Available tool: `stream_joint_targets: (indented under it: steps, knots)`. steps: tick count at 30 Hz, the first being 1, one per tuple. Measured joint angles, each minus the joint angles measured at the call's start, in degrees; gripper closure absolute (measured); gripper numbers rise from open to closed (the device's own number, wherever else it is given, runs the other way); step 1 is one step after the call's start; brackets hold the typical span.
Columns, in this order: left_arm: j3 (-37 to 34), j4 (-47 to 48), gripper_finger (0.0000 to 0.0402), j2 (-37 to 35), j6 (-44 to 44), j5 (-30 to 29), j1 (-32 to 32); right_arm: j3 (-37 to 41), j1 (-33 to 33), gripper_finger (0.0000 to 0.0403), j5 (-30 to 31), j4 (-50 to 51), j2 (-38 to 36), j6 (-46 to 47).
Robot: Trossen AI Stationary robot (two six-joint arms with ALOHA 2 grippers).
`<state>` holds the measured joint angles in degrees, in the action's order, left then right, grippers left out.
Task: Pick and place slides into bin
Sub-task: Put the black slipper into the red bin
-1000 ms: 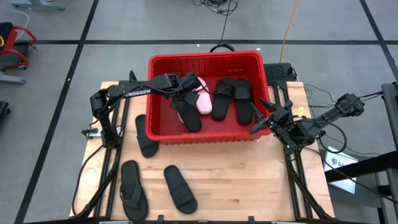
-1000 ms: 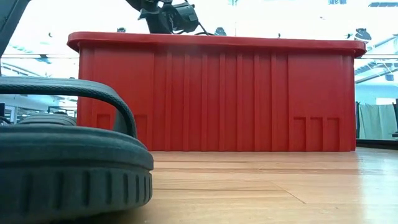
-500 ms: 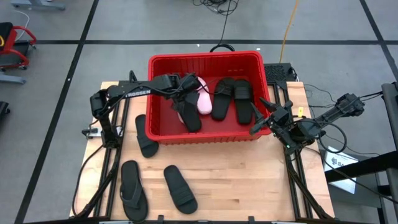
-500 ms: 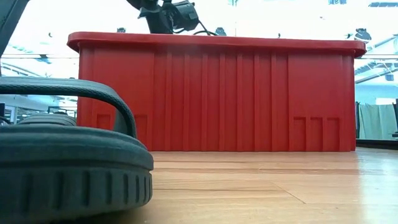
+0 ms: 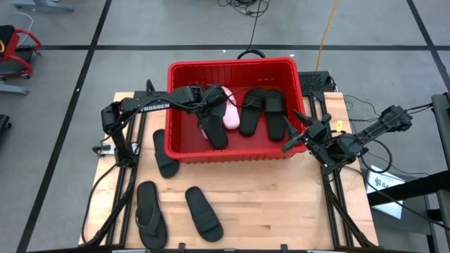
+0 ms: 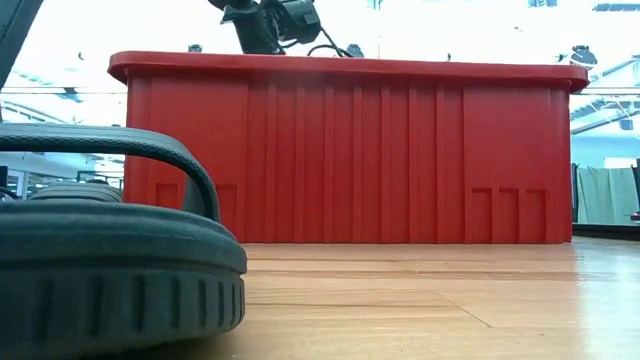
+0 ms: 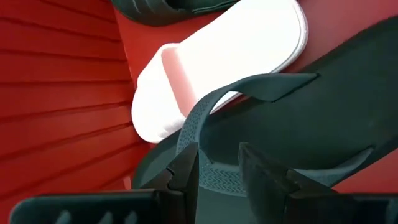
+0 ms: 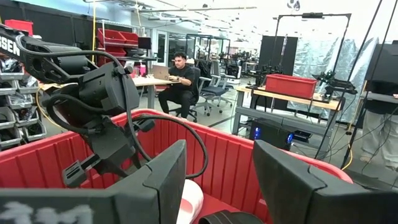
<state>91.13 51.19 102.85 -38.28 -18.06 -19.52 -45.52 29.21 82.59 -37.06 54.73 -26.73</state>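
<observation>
The red bin (image 5: 232, 156) stands at the table's far middle. Inside it lie a black flip-flop (image 5: 216, 133), a pale pink slide (image 5: 229, 112) and two black slides (image 5: 251, 116) (image 5: 275, 112). My left gripper (image 5: 209, 112) reaches down into the bin's left part. In its wrist view the gripper (image 7: 219, 171) is open, with a finger on each side of the flip-flop's thong strap (image 7: 217, 180). The flip-flop's sole (image 7: 323, 124) partly lies over the pink slide (image 7: 236, 56). My right gripper (image 5: 290, 131) waits open at the bin's right wall, holding nothing. My left gripper has the flip-flop's thong strap (image 7: 214, 183) in the gap between its two fingers (image 7: 186, 165), which slant down from above. I cannot tell whether the fingers touch the strap. The flip-flop lies on the bin's floor and against the pink slide.
Three black sandals lie on the wooden table in front of and left of the bin: a slide (image 5: 165, 154), a flip-flop (image 5: 150, 221) and another slide (image 5: 204, 213). One of them fills the low view's near left (image 6: 100, 260). A person sits at a desk far behind (image 8: 180, 78).
My left gripper has rolled about its own pointing line above the bin's left part, staying over the same spot. The flip-flop and the other slides in the bin lie where they were.
</observation>
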Motion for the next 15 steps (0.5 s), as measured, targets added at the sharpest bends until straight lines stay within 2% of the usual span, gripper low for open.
stream_joint_targets:
  steps: [15]
  knots:
    - [0.07,5.04,0.0293,-7.13,11.25,0.18,0.51,0.02,0.02,0.0227,0.04,-0.50,-0.44,-1.08]
